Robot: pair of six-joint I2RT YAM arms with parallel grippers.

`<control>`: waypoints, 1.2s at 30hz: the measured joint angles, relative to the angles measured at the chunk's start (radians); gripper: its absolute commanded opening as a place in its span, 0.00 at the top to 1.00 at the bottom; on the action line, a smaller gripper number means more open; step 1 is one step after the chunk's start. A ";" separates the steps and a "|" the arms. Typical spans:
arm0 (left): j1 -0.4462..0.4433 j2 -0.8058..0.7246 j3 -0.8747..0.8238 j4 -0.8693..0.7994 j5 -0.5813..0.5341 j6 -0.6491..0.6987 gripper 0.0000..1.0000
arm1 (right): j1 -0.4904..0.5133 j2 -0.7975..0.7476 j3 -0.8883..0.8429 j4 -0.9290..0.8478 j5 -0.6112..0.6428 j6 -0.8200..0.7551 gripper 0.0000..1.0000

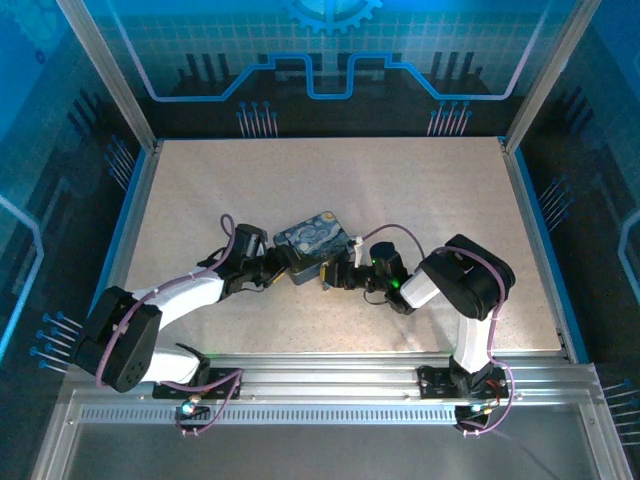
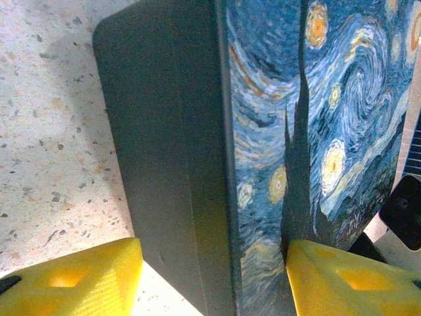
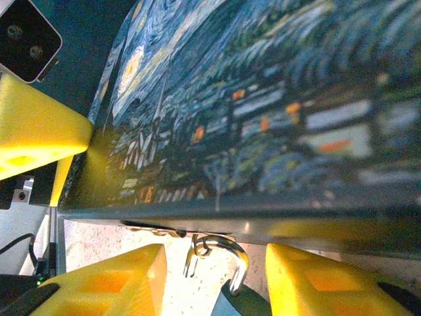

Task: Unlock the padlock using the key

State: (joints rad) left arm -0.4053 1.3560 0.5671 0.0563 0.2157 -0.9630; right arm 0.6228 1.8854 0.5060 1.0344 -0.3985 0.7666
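Note:
The padlock's silvery shackle (image 3: 227,247) hooks through the hasp on the front edge of the Starry Night tin box (image 1: 310,243), and its bluish body (image 3: 230,304) hangs just below. My right gripper (image 3: 214,280) is open, one yellow finger on each side of the padlock, touching neither. At the box's left end, my left gripper (image 2: 214,280) is shut on the box (image 2: 263,131), one finger on the painted lid and the other at the dark underside. The key is hidden from me.
The box lies mid-table on the speckled tabletop (image 1: 420,200), with the arms reaching it from either side. Metal frame posts (image 1: 105,75) and blue walls ring the table. A rail (image 1: 330,375) runs along the near edge.

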 measured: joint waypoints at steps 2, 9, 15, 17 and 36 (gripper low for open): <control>0.000 0.001 0.000 0.002 0.000 0.000 0.39 | 0.000 0.000 0.000 0.000 -0.003 0.001 0.59; -0.002 0.005 0.000 0.007 0.002 0.000 0.39 | 0.000 0.002 0.000 0.005 -0.006 0.005 0.68; -0.002 0.005 0.000 0.007 0.002 0.000 0.39 | 0.000 0.002 0.000 0.005 -0.007 0.008 0.73; -0.002 0.005 0.000 0.006 0.002 0.000 0.39 | 0.000 0.002 0.000 0.005 -0.007 0.008 0.77; -0.002 0.005 0.000 0.006 0.002 0.000 0.39 | 0.000 -0.018 -0.019 -0.006 -0.005 0.007 0.84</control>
State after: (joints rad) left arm -0.4072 1.3605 0.5674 0.0624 0.2173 -0.9630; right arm 0.6228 1.8675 0.4870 1.0286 -0.4030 0.7738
